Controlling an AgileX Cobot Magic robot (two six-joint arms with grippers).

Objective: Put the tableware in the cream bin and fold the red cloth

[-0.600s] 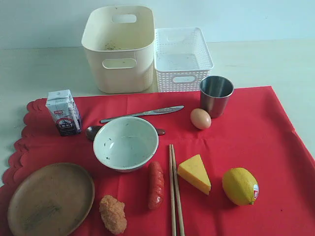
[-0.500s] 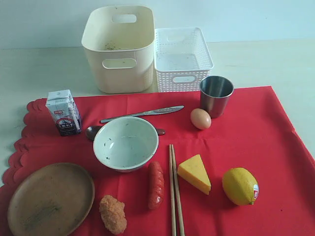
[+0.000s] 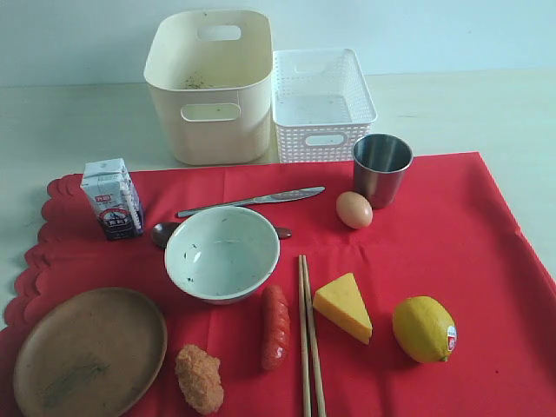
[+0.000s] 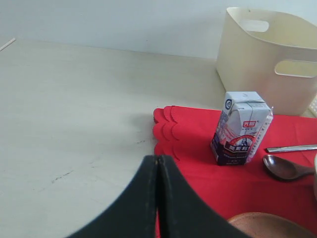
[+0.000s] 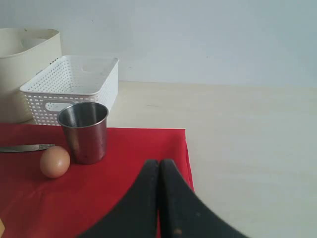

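Observation:
The red cloth (image 3: pixel 434 252) lies flat with its scalloped edge at the left. On it rest the white bowl (image 3: pixel 222 253), the wooden plate (image 3: pixel 89 351), the steel cup (image 3: pixel 381 168), the steel knife (image 3: pixel 252 201), the dark spoon (image 3: pixel 162 233) partly hidden behind the bowl, and the chopsticks (image 3: pixel 308 334). The cream bin (image 3: pixel 211 85) stands behind the cloth. Neither arm shows in the exterior view. My left gripper (image 4: pixel 157 159) is shut and empty back from the scalloped edge. My right gripper (image 5: pixel 159 162) is shut and empty well back from the cup (image 5: pixel 84 131).
A white lattice basket (image 3: pixel 321 104) stands right of the cream bin. A milk carton (image 3: pixel 111 198), egg (image 3: pixel 354 209), sausage (image 3: pixel 275 327), cheese wedge (image 3: pixel 343 306), lemon (image 3: pixel 424 328) and fried nugget (image 3: pixel 200 378) lie on the cloth. Bare table surrounds the cloth.

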